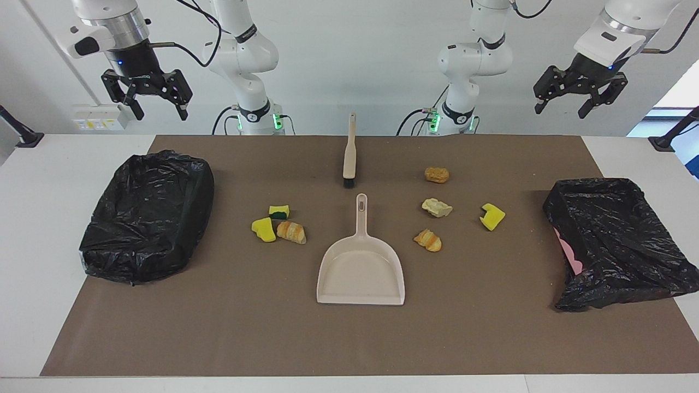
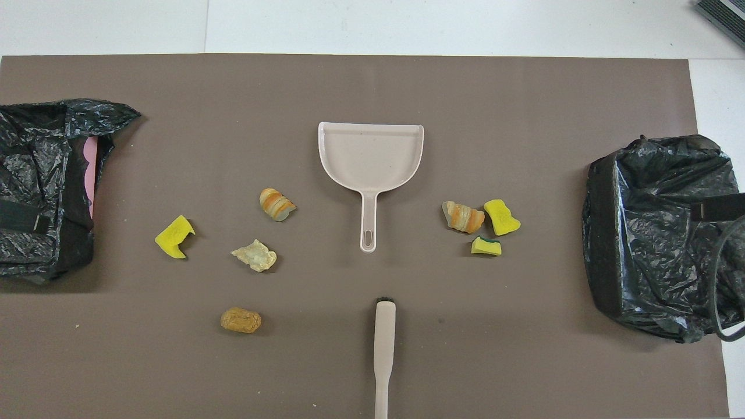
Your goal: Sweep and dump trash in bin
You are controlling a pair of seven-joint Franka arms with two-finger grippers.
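Seven trash bits lie on the brown mat. Toward the right arm's end are a green-sided sponge chunk (image 1: 279, 211) (image 2: 486, 247), a yellow sponge chunk (image 1: 263, 229) and a pastry piece (image 1: 291, 232). Toward the left arm's end are a brown pastry (image 1: 437, 174), a pale wad (image 1: 436, 207), a pastry piece (image 1: 427, 240) and a yellow sponge chunk (image 1: 492, 216). The beige dustpan (image 1: 360, 267) and brush (image 1: 349, 153) lie mid-table, brush nearer the robots. My right gripper (image 1: 159, 115) and left gripper (image 1: 560, 112) hang open and empty, high above the table's near corners.
A bin lined with a black bag (image 1: 147, 215) stands at the right arm's end of the mat. Another black-bagged bin (image 1: 611, 240), with pink showing at its rim, stands at the left arm's end.
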